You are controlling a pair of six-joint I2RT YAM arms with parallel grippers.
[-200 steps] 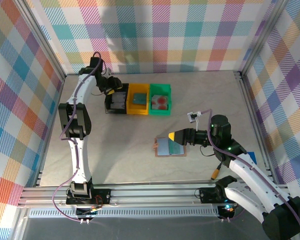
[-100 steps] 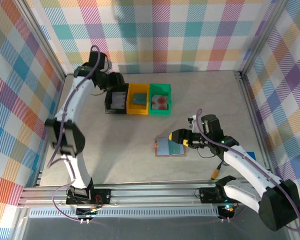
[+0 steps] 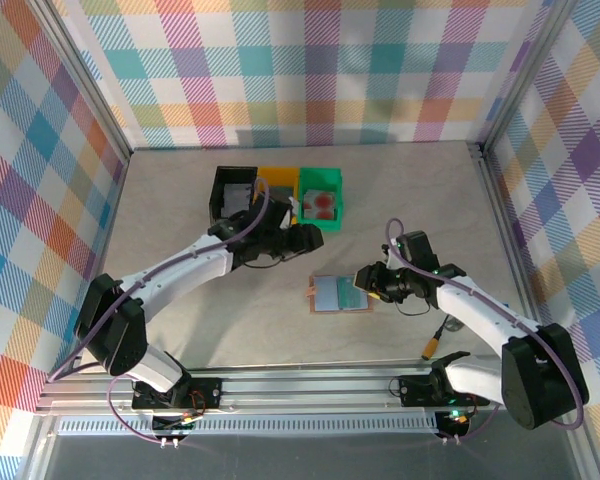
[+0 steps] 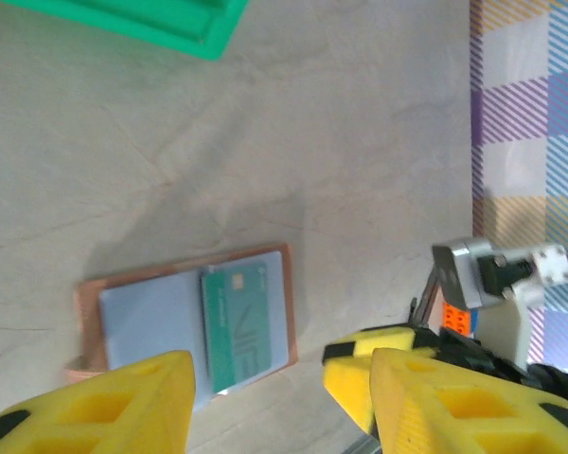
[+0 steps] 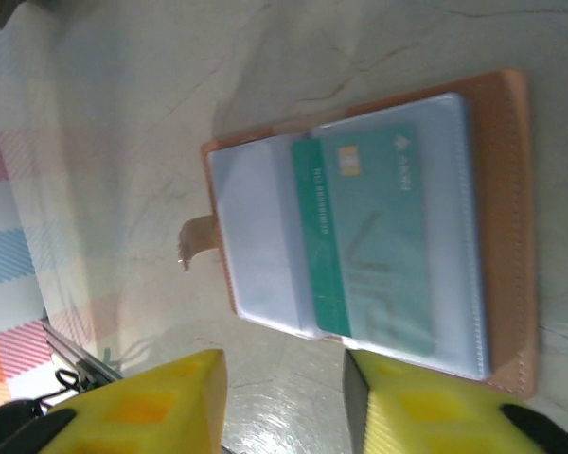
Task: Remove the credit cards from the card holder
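the holder (image 3: 330, 294) lies open right of centre on the desk (image 3: 430, 200), card (image 5: 374, 236) in its pocket; with left jaws and right jaws both apart and empty, pulling the card may drag the unpinned holder.

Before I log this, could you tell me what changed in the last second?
The left arm swung from the black bin towards the middle; its jaws now hover open short of the card holder. The right arm shifted at the holder's right edge and its jaws narrowed, gripping nothing. The holder, its teal card, the yellow bin and the green bin stayed put.
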